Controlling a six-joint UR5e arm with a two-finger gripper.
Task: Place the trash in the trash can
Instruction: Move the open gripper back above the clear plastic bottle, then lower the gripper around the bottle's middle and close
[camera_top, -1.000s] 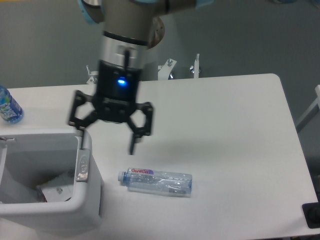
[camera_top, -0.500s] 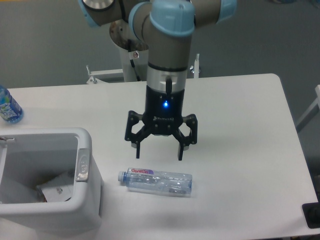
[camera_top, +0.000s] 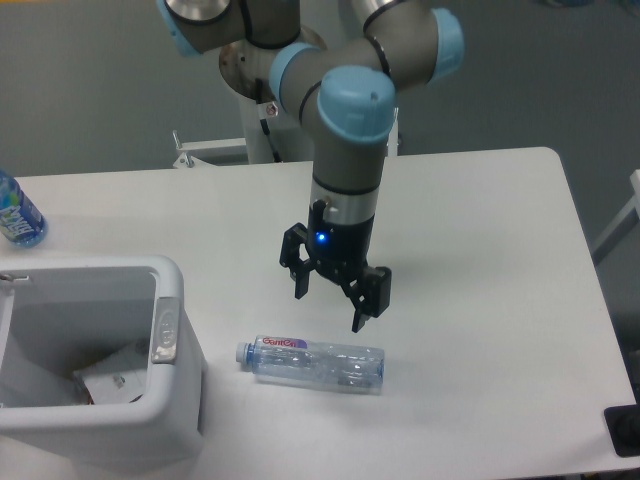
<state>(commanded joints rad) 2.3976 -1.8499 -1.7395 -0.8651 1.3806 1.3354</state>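
Lying on its side just below and in front of the spread-open, empty gripper (camera_top: 329, 309), the crushed bottle (camera_top: 312, 362) runs left-right, white cap toward the trash can (camera_top: 166, 330)

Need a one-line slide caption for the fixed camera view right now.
Open gripper hovers above the crushed clear bottle lying on the table; wrapper already in the trash can.
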